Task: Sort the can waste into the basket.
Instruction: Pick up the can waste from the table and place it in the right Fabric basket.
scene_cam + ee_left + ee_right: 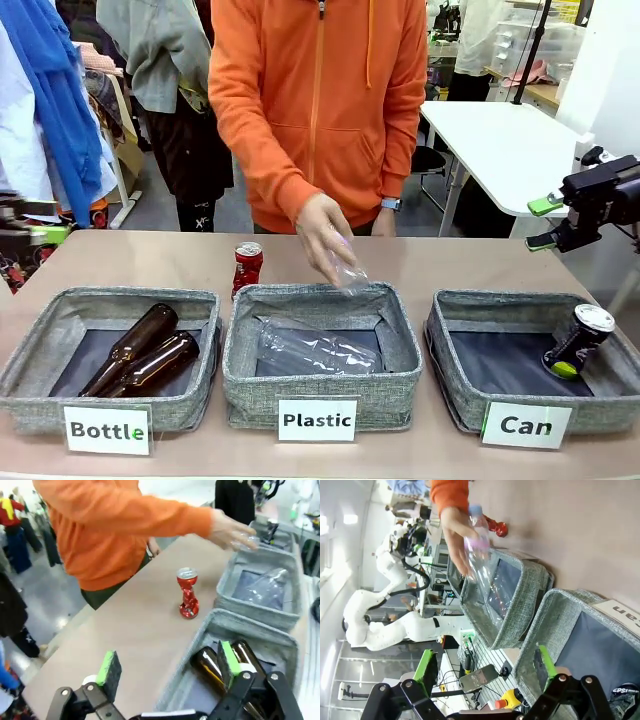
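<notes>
Inside the Can basket [452, 345] at the right, the black can [578, 342], leaning in the far right corner. Upright on the tabletop [480, 265] just beyond the Bottle basket [60, 310] and Plastic basket [395, 340], the red can [247, 267]. Wide open, holding nothing: left gripper [169, 659], right gripper [543, 223].

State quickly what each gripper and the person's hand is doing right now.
Left gripper: open, empty.
Right gripper: open, empty.
Person's hand: holding a clear plastic bottle.
</notes>
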`<state>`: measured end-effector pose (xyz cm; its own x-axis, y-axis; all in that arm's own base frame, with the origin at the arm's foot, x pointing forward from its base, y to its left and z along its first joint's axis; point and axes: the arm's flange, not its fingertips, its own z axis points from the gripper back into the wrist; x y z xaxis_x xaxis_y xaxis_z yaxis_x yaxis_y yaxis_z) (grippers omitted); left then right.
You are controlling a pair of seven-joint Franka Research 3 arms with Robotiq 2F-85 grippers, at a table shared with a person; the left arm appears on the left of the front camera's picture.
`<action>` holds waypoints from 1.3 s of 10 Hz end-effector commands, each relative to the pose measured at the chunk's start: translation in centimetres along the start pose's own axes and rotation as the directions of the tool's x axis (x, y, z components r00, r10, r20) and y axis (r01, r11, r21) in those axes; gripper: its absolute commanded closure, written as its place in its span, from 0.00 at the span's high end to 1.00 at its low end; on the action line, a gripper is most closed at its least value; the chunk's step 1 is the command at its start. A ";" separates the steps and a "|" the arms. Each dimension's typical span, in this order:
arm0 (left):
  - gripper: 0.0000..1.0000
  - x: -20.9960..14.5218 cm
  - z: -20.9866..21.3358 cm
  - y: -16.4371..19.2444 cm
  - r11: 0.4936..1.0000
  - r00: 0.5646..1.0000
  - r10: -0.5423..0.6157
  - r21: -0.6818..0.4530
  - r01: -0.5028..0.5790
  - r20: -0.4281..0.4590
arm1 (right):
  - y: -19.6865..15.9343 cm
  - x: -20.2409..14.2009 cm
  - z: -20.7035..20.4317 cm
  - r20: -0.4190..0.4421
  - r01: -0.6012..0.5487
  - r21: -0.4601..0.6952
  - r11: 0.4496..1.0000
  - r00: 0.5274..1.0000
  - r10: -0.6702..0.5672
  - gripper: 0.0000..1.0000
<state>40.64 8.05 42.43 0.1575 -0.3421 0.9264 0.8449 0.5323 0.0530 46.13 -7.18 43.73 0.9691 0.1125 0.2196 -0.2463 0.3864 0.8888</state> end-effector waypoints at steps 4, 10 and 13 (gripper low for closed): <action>1.00 1.2 -14.2 5.3 0.994 0.989 -0.052 -0.103 0.038 -0.141 | 0.1 -0.1 0.2 -0.003 -0.014 -0.002 1.000 1.000 0.014 1.00; 1.00 0.4 -9.9 5.5 0.964 0.983 -0.152 -0.237 0.123 -0.106 | 0.1 -0.1 0.2 -0.003 -0.014 -0.002 1.000 1.000 0.014 1.00; 1.00 -1.2 -6.6 4.3 0.959 0.985 -0.162 -0.243 0.146 -0.051 | 0.1 -0.1 0.2 -0.003 -0.014 -0.002 1.000 1.000 0.014 1.00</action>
<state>47.69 7.27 39.46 0.0817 -0.4552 0.8866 0.9494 0.3062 0.0697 46.14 -7.20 43.74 0.9691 0.1123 0.2197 -0.2463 0.3866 0.8887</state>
